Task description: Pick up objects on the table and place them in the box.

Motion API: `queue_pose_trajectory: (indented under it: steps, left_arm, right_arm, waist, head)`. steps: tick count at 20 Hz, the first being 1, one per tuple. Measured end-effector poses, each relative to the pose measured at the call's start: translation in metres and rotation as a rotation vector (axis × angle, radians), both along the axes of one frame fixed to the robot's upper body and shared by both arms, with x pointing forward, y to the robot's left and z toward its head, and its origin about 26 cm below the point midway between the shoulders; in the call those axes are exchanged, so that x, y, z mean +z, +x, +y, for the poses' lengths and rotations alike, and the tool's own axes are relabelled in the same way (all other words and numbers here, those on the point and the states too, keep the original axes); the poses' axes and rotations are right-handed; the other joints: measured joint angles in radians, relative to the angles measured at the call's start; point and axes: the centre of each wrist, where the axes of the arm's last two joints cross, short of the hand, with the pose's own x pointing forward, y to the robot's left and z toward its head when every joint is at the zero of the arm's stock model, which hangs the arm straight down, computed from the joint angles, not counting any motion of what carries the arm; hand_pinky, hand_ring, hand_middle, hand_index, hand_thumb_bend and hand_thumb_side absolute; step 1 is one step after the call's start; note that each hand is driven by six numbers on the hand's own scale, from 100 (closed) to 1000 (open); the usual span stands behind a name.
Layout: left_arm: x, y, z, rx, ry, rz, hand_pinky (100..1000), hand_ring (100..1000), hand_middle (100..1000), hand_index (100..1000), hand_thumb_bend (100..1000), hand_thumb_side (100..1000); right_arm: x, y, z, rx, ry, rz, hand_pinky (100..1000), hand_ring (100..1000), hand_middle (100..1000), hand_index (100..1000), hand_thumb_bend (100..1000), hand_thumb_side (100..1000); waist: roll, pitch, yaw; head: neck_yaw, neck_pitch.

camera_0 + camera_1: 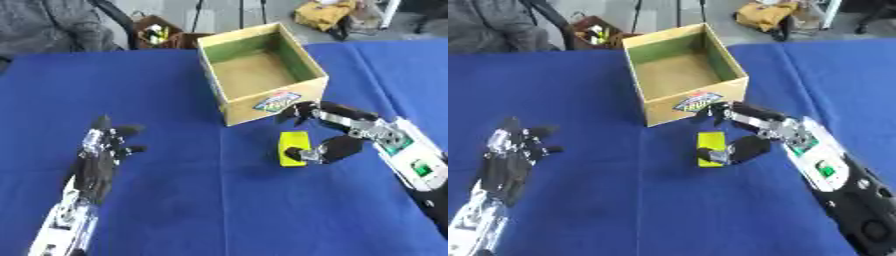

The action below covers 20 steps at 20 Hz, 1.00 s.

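A small yellow rectangular block (292, 147) lay on the blue-covered desk (219, 210), just near of the open cardboard box (261, 73) standing toward the far edge. The right robot hand (337, 131) curved around the block, thumb reaching across in front of its near face, fingers arched above near the box's front wall. The left robot hand (103, 150) rested spread at the left, with open cloth around it.

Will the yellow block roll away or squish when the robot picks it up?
Probably not. The yellow block has flat faces and straight edges and lies flat on the blue tablecloth, so it should slide rather than roll. It keeps its boxy shape beside the right hand, so it looks stiff. Being small, it is likely light.
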Motion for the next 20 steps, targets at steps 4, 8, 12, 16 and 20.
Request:
queue_pose_trajectory:
  steps: [4, 8, 12, 16, 20]
  left_arm:
    - [0.0000, 0.0000, 0.0000, 0.000, 0.000, 0.000, 731, 938, 704, 659, 263, 1000]
    - [-0.0001, 0.0000, 0.0000, 0.000, 0.000, 0.000, 731, 938, 704, 659, 265, 1000]
    - [-0.0001, 0.0000, 0.0000, 0.000, 0.000, 0.000, 731, 938, 704, 659, 264, 1000]
    - [-0.0001, 0.0000, 0.0000, 0.000, 0.000, 0.000, 731, 938, 704, 659, 264, 1000]
    - [-0.0001, 0.0000, 0.0000, 0.000, 0.000, 0.000, 731, 938, 704, 659, 265, 1000]
  right_arm:
    - [-0.0072, 0.0024, -0.0013, 0.010, -0.026, 0.006, 799, 947, 862, 882, 354, 616]
    - [-0.0105, 0.0031, -0.0001, 0.017, -0.031, 0.005, 798, 941, 857, 881, 354, 614]
    - [-0.0106, 0.0031, 0.0000, 0.023, -0.044, -0.005, 792, 921, 827, 866, 343, 612]
    - [-0.0109, 0.0031, 0.0001, 0.024, -0.064, -0.025, 772, 884, 766, 835, 301, 568]
    - [-0.0125, 0.0034, -0.0002, 0.018, -0.083, -0.043, 759, 861, 755, 830, 216, 494]
  waist:
    - [0.000, 0.000, 0.000]
    - [-0.001, 0.000, 0.000]
    - [-0.003, 0.000, 0.000]
    - [-0.004, 0.000, 0.001]
    - [-0.004, 0.000, 0.003]
  head:
    - [-0.004, 0.000]
    - [-0.006, 0.000]
    - [-0.007, 0.000]
    - [-0.007, -0.001]
    - [-0.008, -0.001]
